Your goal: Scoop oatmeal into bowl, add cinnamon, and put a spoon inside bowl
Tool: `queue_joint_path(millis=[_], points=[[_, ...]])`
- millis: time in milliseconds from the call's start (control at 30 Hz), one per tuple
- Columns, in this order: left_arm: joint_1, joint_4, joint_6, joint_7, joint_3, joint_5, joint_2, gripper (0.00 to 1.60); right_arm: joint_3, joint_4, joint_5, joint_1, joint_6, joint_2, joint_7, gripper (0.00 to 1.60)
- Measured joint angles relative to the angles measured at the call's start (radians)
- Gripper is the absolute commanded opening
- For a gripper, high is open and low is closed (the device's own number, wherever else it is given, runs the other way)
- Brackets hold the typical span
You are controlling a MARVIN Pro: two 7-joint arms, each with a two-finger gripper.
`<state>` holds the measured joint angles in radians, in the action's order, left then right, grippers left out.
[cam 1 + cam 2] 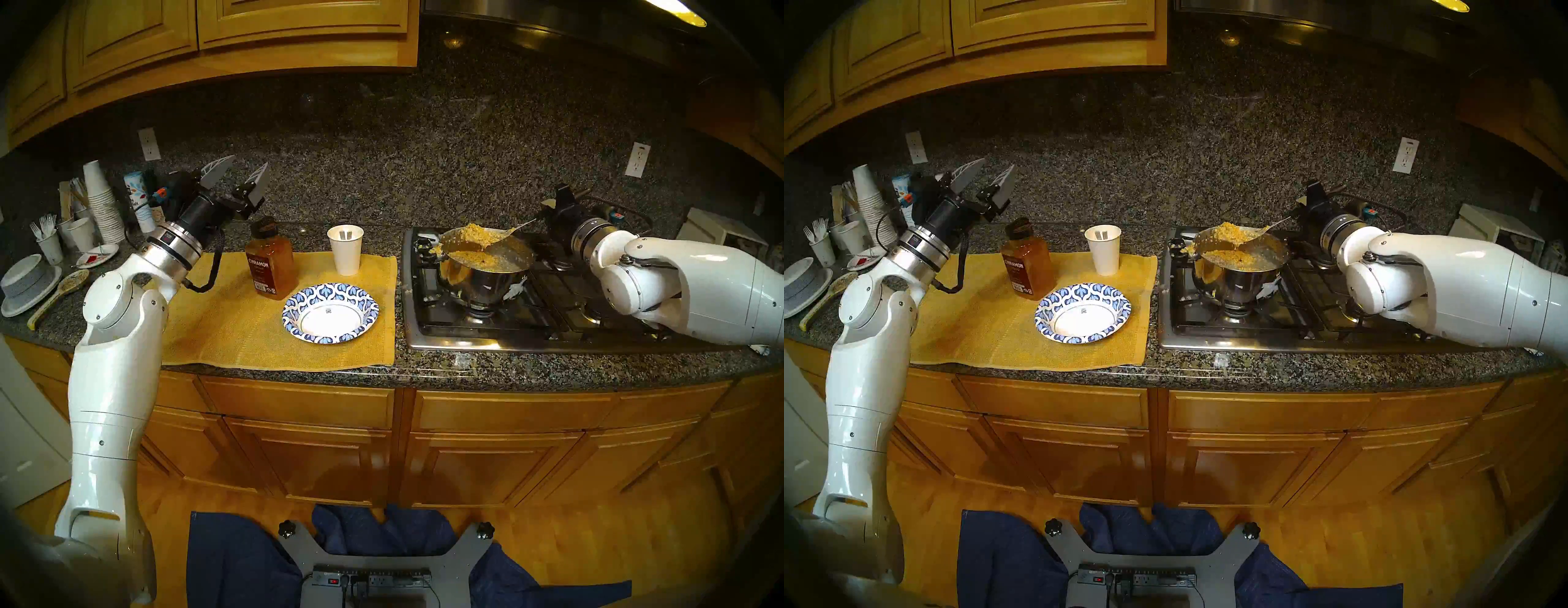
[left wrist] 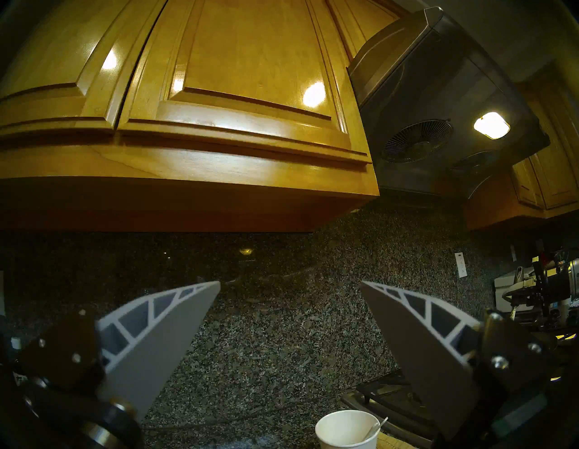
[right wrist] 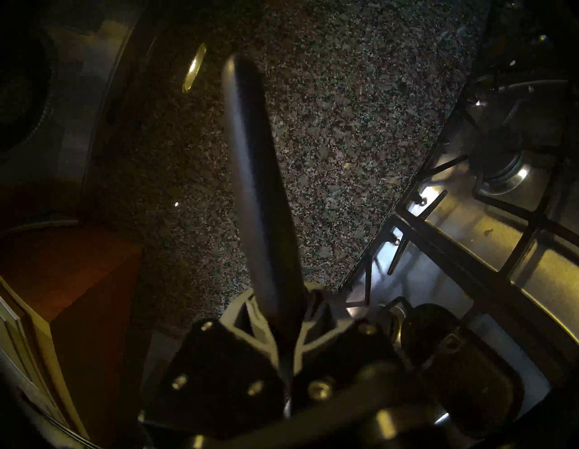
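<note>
Ladle [image 1: 475, 240]: long metal utensil, bowl end heaped with oatmeal [image 1: 479, 232], hanging just above the pot [image 1: 488, 271]; its thin shaft runs back to the dark handle [image 3: 260, 188].
Right gripper [image 1: 560, 204]: jaws pressed together, pinching the ladle's handle, which shows slightly blurred in the wrist view.
Pot: shiny steel, on the stove's [image 1: 551, 314] near-left burner, more tan, grainy oatmeal inside.
Bowl [image 1: 331, 313]: shallow paper dish, blue-and-white leaf rim, white centre bare; on the yellow woven mat [image 1: 237, 331], to the pot's left and nearer the counter [image 1: 466, 369] edge.
Key relation: the coming move is probably a level carry of the ladle from above the pot leftward and forward to the bowl; the right arm, already loaded, is the one placed for it. Spill risk lies in any roll of the ladle.
Cinnamon [image 1: 268, 263]: tall clear rectangular bottle, orange-brown powder, dark cap, upright behind the bowl, far from the pot.
Spoon [image 2: 374, 428]: slim white plastic, leaning in a paper cup [image 1: 345, 249] between cinnamon and pot.
Left gripper [image 1: 242, 180]: jaws spread, holding nothing, raised left of the cinnamon.
</note>
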<state>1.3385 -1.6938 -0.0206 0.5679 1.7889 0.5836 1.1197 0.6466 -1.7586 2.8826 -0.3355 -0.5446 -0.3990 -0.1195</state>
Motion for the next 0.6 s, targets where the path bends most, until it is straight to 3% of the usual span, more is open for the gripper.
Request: queue_joint_path(millis=[600], points=[[0.0, 0.0, 0.0, 0.0, 0.0, 0.0, 0.0, 1.6, -0.065, -0.029, 0.0, 0.027, 0.018, 0.052, 0.017, 0.0]])
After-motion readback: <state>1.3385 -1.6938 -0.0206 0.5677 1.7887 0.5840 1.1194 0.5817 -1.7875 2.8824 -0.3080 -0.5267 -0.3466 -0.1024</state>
